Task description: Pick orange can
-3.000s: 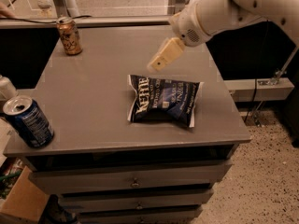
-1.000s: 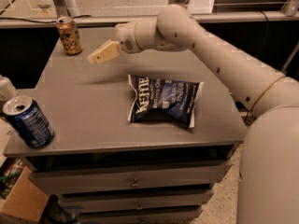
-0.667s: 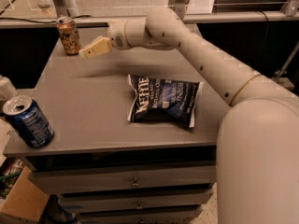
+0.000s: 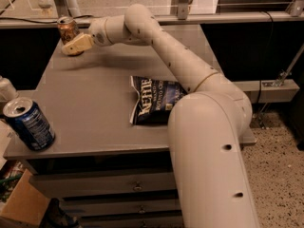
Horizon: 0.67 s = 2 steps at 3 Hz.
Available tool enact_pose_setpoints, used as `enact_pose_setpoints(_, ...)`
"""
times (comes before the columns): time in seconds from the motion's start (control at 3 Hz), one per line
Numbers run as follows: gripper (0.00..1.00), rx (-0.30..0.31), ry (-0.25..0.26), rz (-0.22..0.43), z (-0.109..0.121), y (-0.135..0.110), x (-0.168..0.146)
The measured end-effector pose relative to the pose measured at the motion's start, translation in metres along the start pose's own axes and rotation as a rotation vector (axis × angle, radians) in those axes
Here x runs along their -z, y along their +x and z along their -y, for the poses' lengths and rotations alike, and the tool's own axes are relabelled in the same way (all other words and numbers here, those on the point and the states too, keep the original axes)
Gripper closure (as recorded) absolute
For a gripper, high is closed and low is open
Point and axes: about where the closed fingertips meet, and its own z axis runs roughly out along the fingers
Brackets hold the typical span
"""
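The orange can (image 4: 67, 29) stands upright at the far left corner of the grey cabinet top (image 4: 90, 99). It is orange-brown with a silver top. My gripper (image 4: 70, 48) is at the end of the long white arm, right in front of the can's lower half and partly covering it. The tan fingers (image 4: 78, 43) reach the can, but I cannot tell whether they touch it.
A blue can with white print (image 4: 29, 124) stands at the near left edge. A dark chip bag (image 4: 154, 100) lies in the middle, partly under my arm. A white object (image 4: 6, 89) is at the left edge. A cardboard box (image 4: 19, 204) sits on the floor.
The arm has swung left across the top, from above the chip bag to the orange can at the far left corner. The can, bag and blue can have not moved.
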Motion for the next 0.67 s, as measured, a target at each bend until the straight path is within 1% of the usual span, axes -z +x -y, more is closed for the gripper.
enact_pose_setpoints(0.33, 0.0, -0.014, -0.012, -0.004, 0.005, 0.004, -0.023)
enact_pose_setpoints(0.67, 0.0, -0.025, -0.031, 0.009, 0.003, -0.002, -0.038)
